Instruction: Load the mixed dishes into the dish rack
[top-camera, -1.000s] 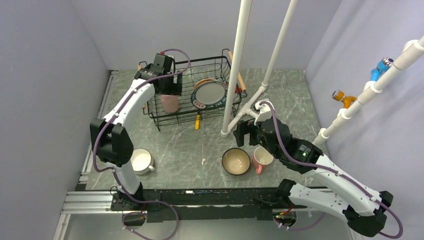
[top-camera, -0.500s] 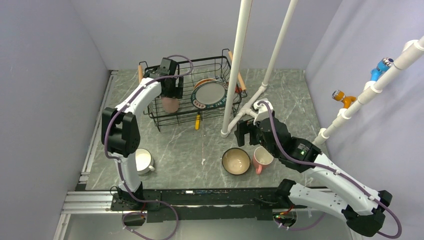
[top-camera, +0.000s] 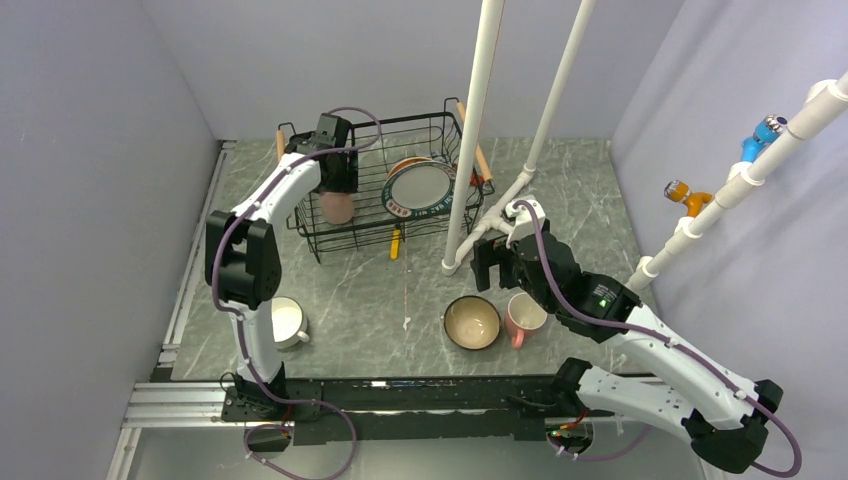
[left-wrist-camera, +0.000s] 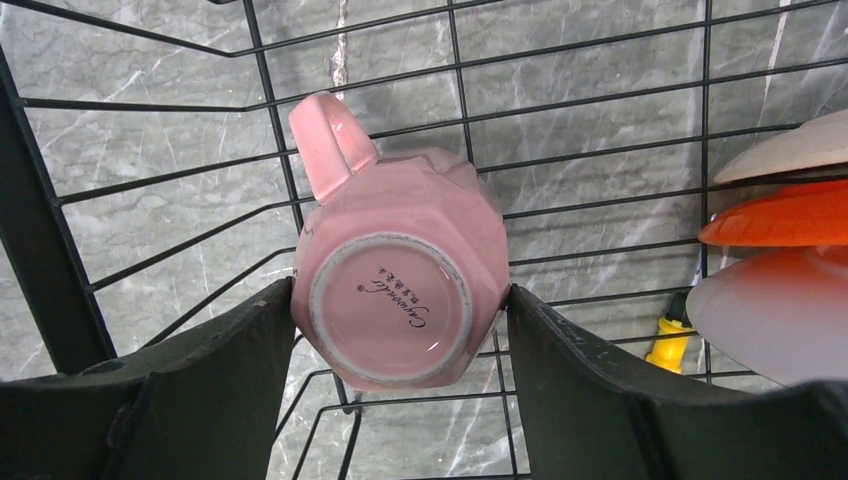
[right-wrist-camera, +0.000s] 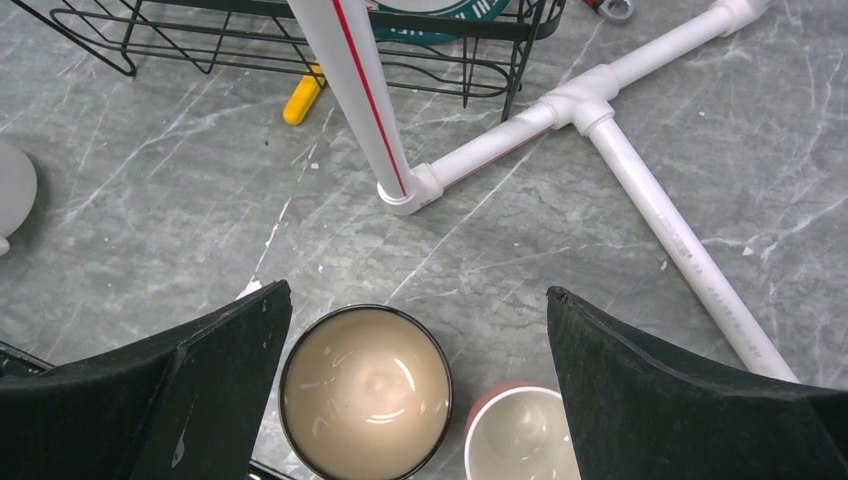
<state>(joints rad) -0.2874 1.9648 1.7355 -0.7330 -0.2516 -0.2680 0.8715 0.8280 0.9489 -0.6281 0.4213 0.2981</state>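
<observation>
The pink ceramic mug (left-wrist-camera: 400, 260) sits upside down in the left end of the black wire dish rack (top-camera: 400, 120), with the left claw (left-wrist-camera: 400, 300) gripping its sides. The right claw (right-wrist-camera: 417, 292), in front of the rack, is wide open and empty.

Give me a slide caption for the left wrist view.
Left pincer closed on an upside-down pink mug, base toward the camera, inside the black wire dish rack.
</observation>
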